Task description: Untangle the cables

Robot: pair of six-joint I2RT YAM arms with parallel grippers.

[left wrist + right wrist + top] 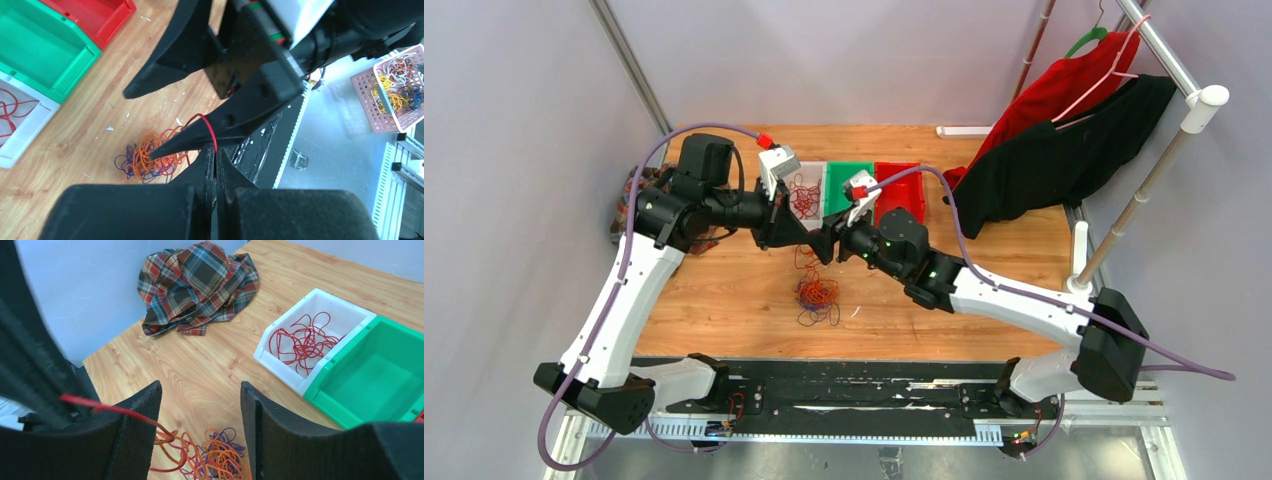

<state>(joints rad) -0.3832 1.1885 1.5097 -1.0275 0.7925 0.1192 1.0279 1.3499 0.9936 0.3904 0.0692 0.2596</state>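
Pinches one red cable (212,131) in the left gripper (216,169), fingers shut flat together on it above the middle of the desk (714,300). Holds the right gripper (200,432) nose to nose with the left, fingers partly open and clamping nothing. Drapes the red cable over one right finger (235,117), then drops it to the tangle of cables (816,294). Finds that tangle lying on the wood just near of the two grippers: orange, red and dark purple loops knotted in a small heap. Shows a row of three bins across the far part of the desk: a white bin (277,371) on the left, with loose red cables (302,342) lying in it, a green bin (375,375) touching it in the middle, a red bin (900,195) on the right. Shows a plaid cloth (200,285) bunched at the left edge of the desk, against the wall. Has red and black garments (1044,170) hanging on a rack at the far right. Catches, in the left wrist view, a pink perforated basket (370,100) of mixed wires off the desk, on a grey surface.
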